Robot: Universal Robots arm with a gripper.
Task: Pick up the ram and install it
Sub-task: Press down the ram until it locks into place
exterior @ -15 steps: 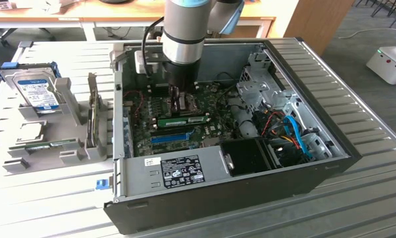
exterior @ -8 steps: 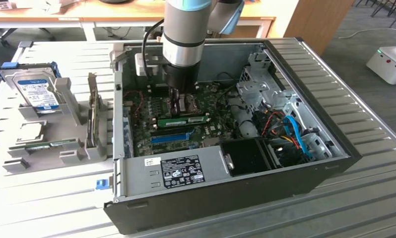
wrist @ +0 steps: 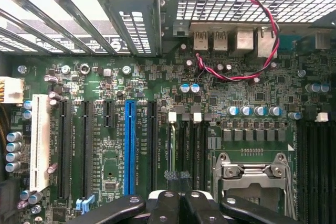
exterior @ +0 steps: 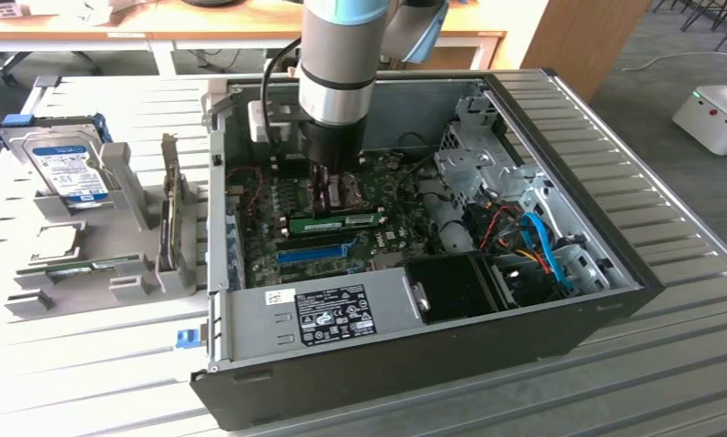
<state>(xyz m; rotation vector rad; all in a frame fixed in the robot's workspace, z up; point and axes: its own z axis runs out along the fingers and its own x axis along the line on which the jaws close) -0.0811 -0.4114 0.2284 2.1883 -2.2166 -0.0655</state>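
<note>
The ram [exterior: 337,222], a green stick with a white label, stands on edge along a slot of the motherboard [exterior: 388,238] inside the open computer case [exterior: 582,300]. My gripper [exterior: 330,193] reaches down into the case, its tips just behind and above the ram. In the wrist view the black fingers [wrist: 167,205] are pressed together, so the gripper [wrist: 181,199] is shut with nothing visible between them. They hover over the memory slots [wrist: 189,145] next to the CPU socket [wrist: 252,174]. Whether the tips touch the ram I cannot tell.
To the exterior view's left, a grey holder [exterior: 133,282] carries a silver hard drive with a blue label [exterior: 72,173] and another green stick [exterior: 90,267]. Inside the case are the power supply [exterior: 321,314], a black fan [exterior: 461,287], blue and orange cables [exterior: 540,246] and a red-black wire [wrist: 262,35].
</note>
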